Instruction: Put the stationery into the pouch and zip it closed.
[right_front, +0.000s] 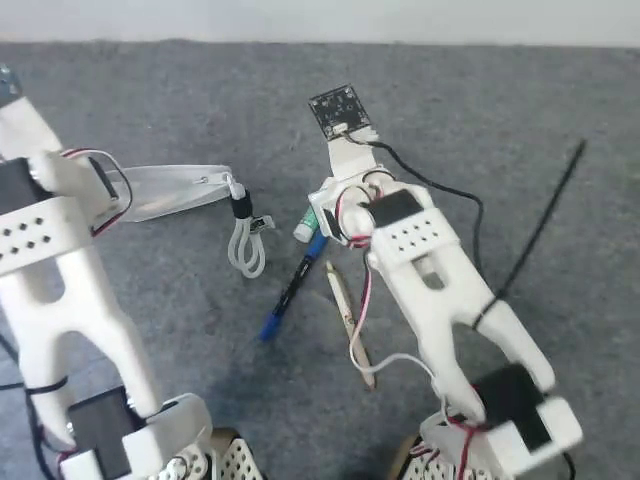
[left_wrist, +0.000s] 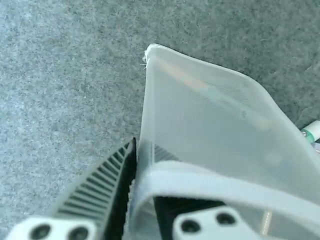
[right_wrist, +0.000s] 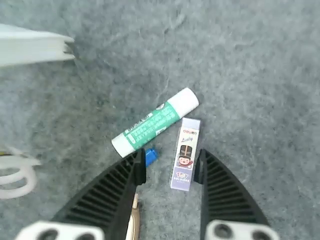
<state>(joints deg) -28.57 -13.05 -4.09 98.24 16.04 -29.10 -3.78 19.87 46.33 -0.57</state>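
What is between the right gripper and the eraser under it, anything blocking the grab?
Nothing visible stands between them. The right gripper is open, with its jaws on either side of the eraser. The glue stick and the tip of the blue pen lie close beside one jaw and might get nudged.

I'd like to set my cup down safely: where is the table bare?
Bare table lies beyond the pouch, and between the left arm and the blue pen. Crowded around the right gripper: glue stick, eraser, pencil.
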